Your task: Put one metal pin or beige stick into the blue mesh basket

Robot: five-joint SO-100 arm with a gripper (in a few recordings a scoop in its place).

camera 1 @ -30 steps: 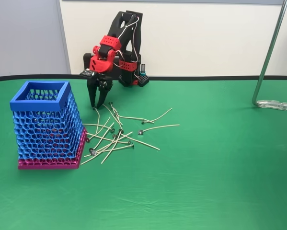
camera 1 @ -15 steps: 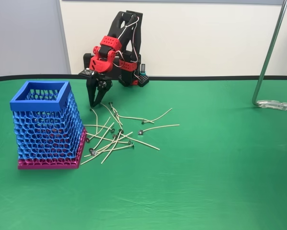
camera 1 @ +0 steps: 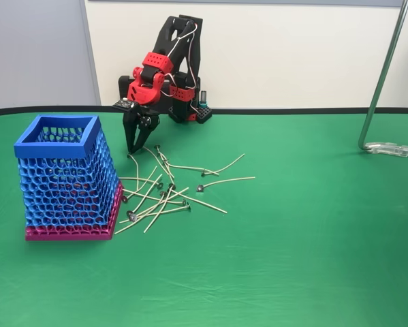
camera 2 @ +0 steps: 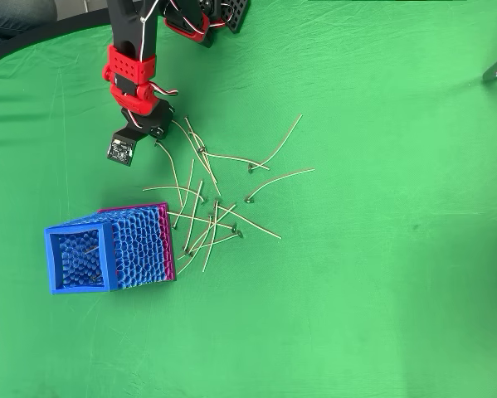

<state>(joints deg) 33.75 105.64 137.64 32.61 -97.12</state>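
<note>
The beige sticks (camera 1: 164,194) lie in a loose, crossing heap on the green worktop (camera 1: 292,238), just right of the blue mesh basket (camera 1: 66,178) in the fixed view, each with a small dark disc at one end. One stick (camera 1: 136,167) runs from the heap's far edge up toward the gripper (camera 1: 137,148), which hangs tips-down right above that end.

The jaws are shut, and I cannot tell whether the stick's tip is between them or merely just beside them.

The risks, as I judge them: the sticks are thin and overlap, so a closing pinch could slip off, catch two at once, or drag neighbours along and scatter the heap toward the basket's magenta base. A stick gripped near one end would also dangle and could snag on the rim (the mouth is narrow for a swinging piece).

The fixed view gives the gripper's height and downward tilt. The overhead view lays out the fan of sticks (camera 2: 202,224) plainly, sets the gripper (camera 2: 159,141) at the heap's upper-left edge, and looks into the basket (camera 2: 80,259), where something pale seems to lie, too small to name.
</note>
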